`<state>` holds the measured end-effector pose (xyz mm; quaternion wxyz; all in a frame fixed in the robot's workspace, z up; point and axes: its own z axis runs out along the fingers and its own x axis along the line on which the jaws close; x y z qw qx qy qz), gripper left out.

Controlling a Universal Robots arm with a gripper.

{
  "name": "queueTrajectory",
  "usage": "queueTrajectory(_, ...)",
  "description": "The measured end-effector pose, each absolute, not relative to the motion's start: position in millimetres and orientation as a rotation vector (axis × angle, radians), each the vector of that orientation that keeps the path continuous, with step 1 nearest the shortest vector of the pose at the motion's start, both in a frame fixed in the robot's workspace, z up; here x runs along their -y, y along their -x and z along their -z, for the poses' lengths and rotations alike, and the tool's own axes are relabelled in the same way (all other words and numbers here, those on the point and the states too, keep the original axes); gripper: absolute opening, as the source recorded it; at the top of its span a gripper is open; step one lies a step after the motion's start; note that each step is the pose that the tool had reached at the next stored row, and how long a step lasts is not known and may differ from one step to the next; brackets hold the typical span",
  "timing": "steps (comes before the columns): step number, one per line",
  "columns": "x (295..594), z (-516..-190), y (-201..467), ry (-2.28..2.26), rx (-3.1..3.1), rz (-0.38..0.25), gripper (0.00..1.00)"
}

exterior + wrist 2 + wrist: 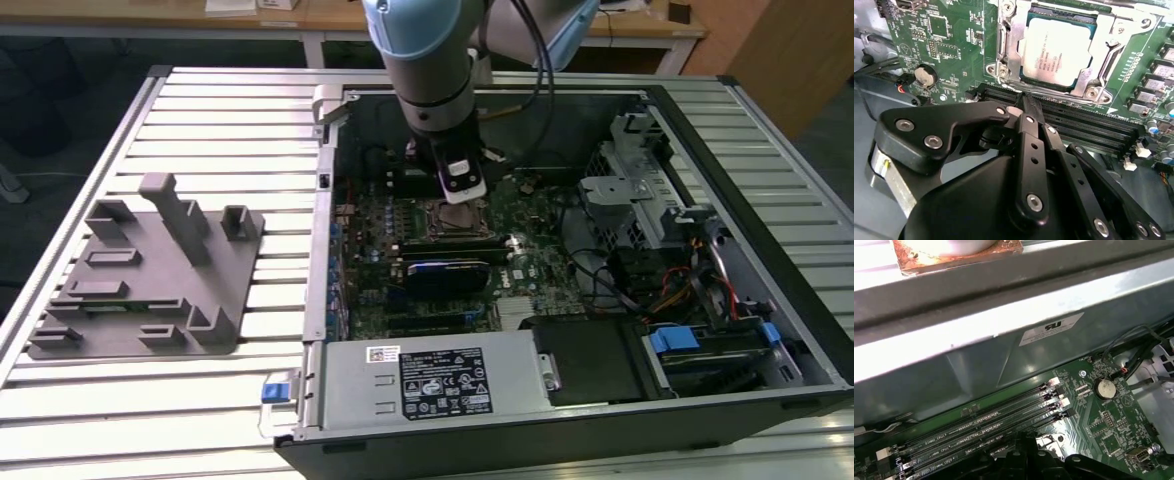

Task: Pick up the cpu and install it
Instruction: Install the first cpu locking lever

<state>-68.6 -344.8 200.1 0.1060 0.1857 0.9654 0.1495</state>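
1. One wide table of pale metal slats carries everything here.
2. One open black tower computer case lies on its side on the table, at the exterior view's right, its insides facing up.
3. One green motherboard lies flat inside the case; in the second wrist view its green surface shows small chips and one round silver coin battery.
4. One grey plastic fixture tray with several upright posts sits on the slats at the exterior view's left, well apart from the case.
5. One silver-and-blue robot arm reaches down into the case over the motherboard.
6. One black gripper hangs just above the board; its fingers are pressed together at the tips and pinch nothing.
7. Four long black memory slots run side by side, directly under the fingertips; they also show in the first wrist view.
8. One cpu, a small flat square chip with a shiny silver top, sits in its socket inside the metal retention frame, just beyond the memory slots and apart from the gripper. In the exterior view the cpu lies right below the arm's tip.
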Motion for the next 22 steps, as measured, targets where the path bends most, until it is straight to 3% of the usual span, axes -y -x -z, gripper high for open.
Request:
queueTrajectory(10,344.8,-200.6,68.6,-0.546,-2.844,-0.434,0.11)
queueTrajectory(22,344.2,-200.4,68.4,-0.515,-2.848,-0.200,0.11)
